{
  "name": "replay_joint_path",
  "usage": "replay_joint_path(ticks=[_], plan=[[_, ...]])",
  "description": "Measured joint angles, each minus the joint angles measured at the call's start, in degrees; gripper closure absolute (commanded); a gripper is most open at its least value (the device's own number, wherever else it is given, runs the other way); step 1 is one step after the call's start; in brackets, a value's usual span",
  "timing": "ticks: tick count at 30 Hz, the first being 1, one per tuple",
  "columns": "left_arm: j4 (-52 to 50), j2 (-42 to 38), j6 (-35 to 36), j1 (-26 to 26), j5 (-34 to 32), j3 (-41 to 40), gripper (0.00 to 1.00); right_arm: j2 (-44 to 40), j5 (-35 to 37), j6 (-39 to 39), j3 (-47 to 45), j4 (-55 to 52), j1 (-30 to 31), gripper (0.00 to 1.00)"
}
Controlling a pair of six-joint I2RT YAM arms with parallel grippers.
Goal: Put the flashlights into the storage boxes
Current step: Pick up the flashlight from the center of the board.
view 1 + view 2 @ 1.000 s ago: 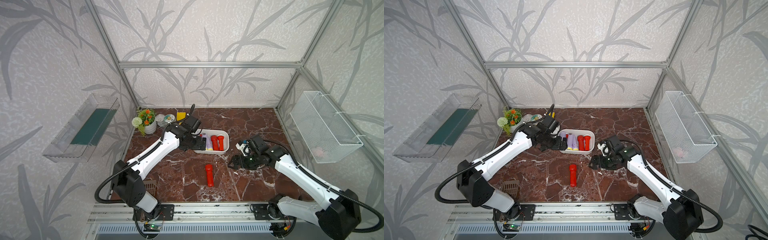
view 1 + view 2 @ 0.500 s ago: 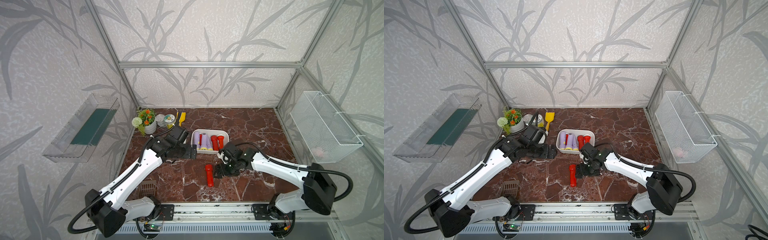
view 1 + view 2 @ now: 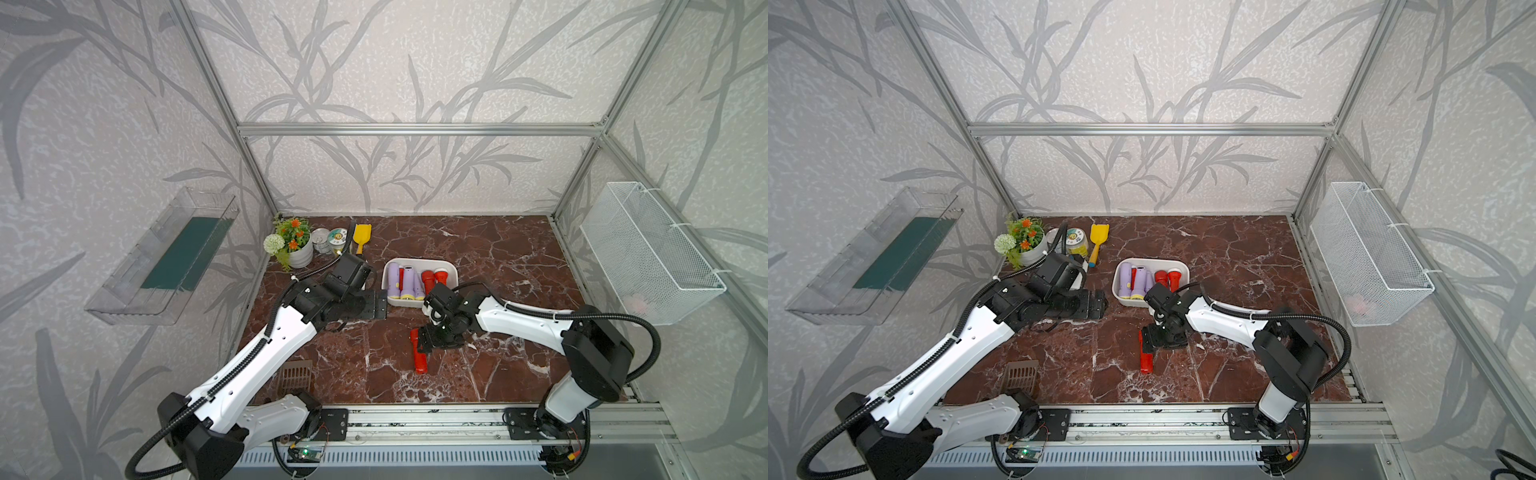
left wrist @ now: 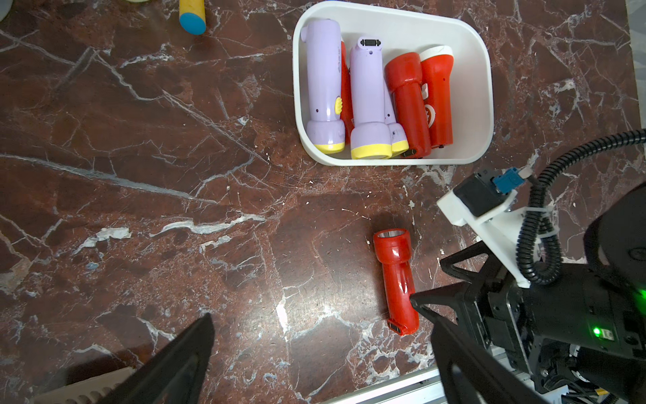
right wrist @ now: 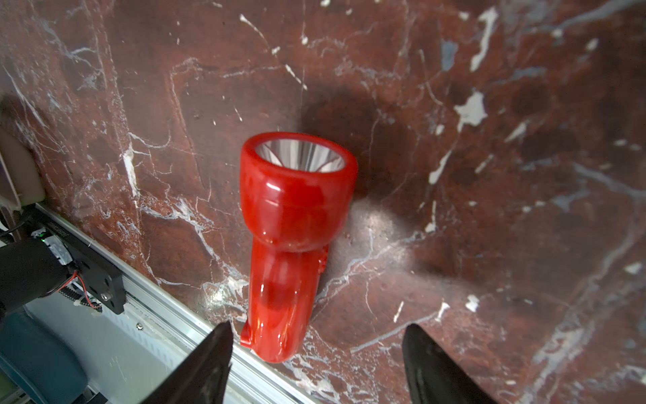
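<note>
Flashlights [image 4: 368, 98], six in tub [image 4: 391, 15], one loose [image 4: 396, 276]; left claw [image 3: 381, 304] wide, empty; right claw [image 5: 316, 325] open above it

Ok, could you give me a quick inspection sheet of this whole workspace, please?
Surface: red-brown marble tabletop.
Job's things: white tub holds lilac and red flashlights; one red flashlight lies outside it.
Clutter: flower pot, jar, yellow shovel, brown grate.
Grippers: left gripper open beside the tub; right gripper open, jaws above the loose flashlight.
Cables: black hoses along both arms.
Surroundings: wire basket, clear bin on walls.
</note>
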Motion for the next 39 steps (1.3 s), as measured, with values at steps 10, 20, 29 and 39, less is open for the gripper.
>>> replay_joint_path(ticks=[10, 20, 29, 39], plan=[[-0.3, 1.6, 1.3, 2.1, -0.2, 0.0, 0.01, 4.7, 1.1, -0.5, 3.4, 0.0, 1.4, 0.34], [-0.6, 2.4, 3.9, 5.4, 0.8, 0.1, 0.01, 7.6, 2.1, 1.5, 4.3, 0.0, 3.3, 0.42], [-0.9, 3.2, 5.8, 7.1, 2.1, 0.3, 0.01, 8.5, 2.9, 3.5, 4.3, 0.9, 4.1, 0.47], [-1.6, 3.2, 6.4, 7.9, 2.4, 0.3, 0.01, 9.7, 3.4, 4.0, 5.0, 0.9, 4.3, 0.55]])
